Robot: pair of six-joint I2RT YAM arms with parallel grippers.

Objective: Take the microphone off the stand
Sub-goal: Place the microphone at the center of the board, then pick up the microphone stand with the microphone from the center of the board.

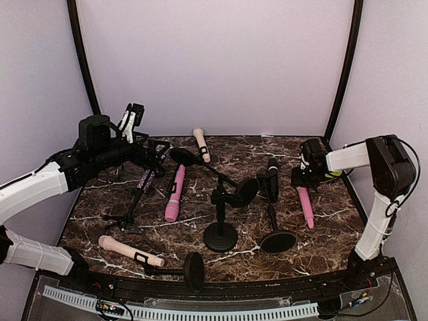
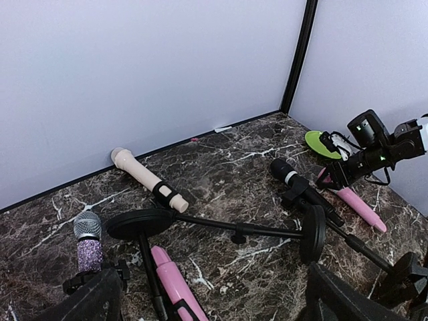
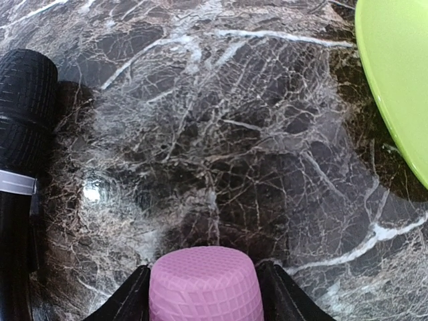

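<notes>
Dark brown marble-patterned tabletop (image 1: 334, 231), veined in white, shut in by plain pale walls (image 1: 214, 67) at the back and both sides. Two black upright corner poles (image 1: 344, 67) at the wall joints. Flat lime-green round disc (image 3: 401, 80) lying on the marble near the far right corner. Small white scrap (image 2: 223, 128) and tiny pink speck (image 2: 194, 140) at the foot of the back wall. Long white slotted strip (image 1: 200, 312) along the near edge.

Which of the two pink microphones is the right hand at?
The pink microphone lying on the far right; its head sits between the right hand's fingers. The other pink microphone lies left of centre.
</notes>
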